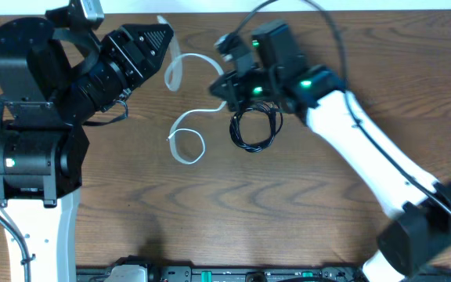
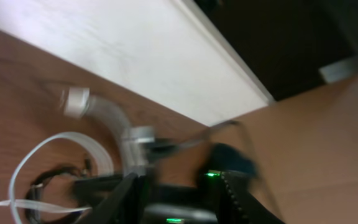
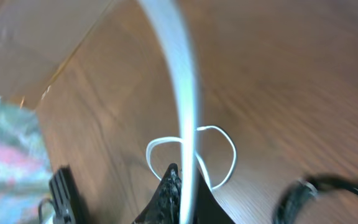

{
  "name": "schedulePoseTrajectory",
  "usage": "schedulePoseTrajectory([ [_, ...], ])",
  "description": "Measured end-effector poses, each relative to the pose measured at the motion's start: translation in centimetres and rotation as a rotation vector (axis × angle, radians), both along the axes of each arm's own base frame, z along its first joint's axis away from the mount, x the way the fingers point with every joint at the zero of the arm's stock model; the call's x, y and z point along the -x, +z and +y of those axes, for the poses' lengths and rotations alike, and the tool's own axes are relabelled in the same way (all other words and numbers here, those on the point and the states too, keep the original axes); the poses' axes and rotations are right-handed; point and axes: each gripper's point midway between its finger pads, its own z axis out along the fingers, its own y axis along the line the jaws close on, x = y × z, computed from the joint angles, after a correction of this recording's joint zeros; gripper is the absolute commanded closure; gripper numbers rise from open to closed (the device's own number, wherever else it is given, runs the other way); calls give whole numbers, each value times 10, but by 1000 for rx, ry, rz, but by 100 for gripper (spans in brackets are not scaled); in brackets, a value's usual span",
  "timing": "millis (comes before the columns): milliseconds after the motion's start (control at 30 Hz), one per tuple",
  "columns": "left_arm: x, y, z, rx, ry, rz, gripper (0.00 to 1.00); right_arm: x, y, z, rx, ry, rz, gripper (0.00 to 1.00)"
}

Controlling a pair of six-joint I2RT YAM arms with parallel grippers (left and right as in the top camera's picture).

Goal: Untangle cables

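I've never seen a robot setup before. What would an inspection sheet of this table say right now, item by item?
Surface: brown wood-grain table, no spills seen.
Job's things: white cable held up over mid-table, its loops hanging; black cable coiled beside it; whether they cross is unclear.
Clutter: nothing seen.
Jaws: right arm has its jaws shut on the white cable; the left arm's are partly open.
Cables: a thick black cord runs to the right arm.
Surroundings: pale strip beyond the table's far edge.
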Motion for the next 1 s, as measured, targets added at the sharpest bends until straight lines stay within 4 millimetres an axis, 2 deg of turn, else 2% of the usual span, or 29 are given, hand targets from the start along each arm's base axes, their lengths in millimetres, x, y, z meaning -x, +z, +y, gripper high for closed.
schedulePoseTrajectory([
  [67, 0, -9, 5, -25, 29, 27, 36, -2, 30, -26, -15, -85, -32, 99],
  [167, 0, -20, 13, -64, 67, 61, 34, -3, 85, -76, -72, -236, -97, 99],
  [233, -1, -24, 16, -89, 83, 70, 34, -1, 128, -128, -130, -382, -153, 99],
  [267, -2, -25, 18, -100, 86, 66, 34, 0, 141, -146, -149, -431, -174, 99],
  [300, -2, -25, 19, -117, 85, 57, 34, 3, 158, -174, -175, -508, -199, 99],
  [333, -2, -26, 19, -126, 82, 55, 34, 4, 165, -188, -185, -551, -215, 99],
  [433, -3, -31, 21, -169, 77, 53, 34, 12, 192, -248, -213, -723, -281, 99],
  [467, -3, -33, 21, -179, 72, 55, 34, 13, 196, -260, -214, -756, -292, 99],
  [533, -5, -38, 21, -200, 66, 60, 27, 12, 199, -294, -205, -858, -308, 99],
  [567, -6, -40, 21, -205, 63, 66, 23, 10, 197, -306, -198, -890, -308, 99],
  [600, -7, -45, 22, -218, 58, 76, 20, 9, 196, -308, -196, -896, -306, 99],
  [667, -9, -52, 22, -225, 54, 102, 18, -9, 184, -332, -171, -955, -293, 99],
  [700, -11, -56, 21, -227, 51, 115, 17, -15, 181, -337, -166, -964, -293, 99],
  [800, -17, -68, 21, -243, 40, 149, 17, -58, 156, -366, -130, -1009, -292, 99],
  [833, -19, -73, 21, -247, 37, 165, 17, -77, 153, -376, -131, -1017, -323, 99],
  [933, -25, -86, 21, -255, 29, 205, 17, -113, 142, -400, -138, -1049, -379, 99],
  [1000, -29, -95, 21, -262, 22, 227, 17, -139, 142, -424, -170, -1107, -456, 99],
])
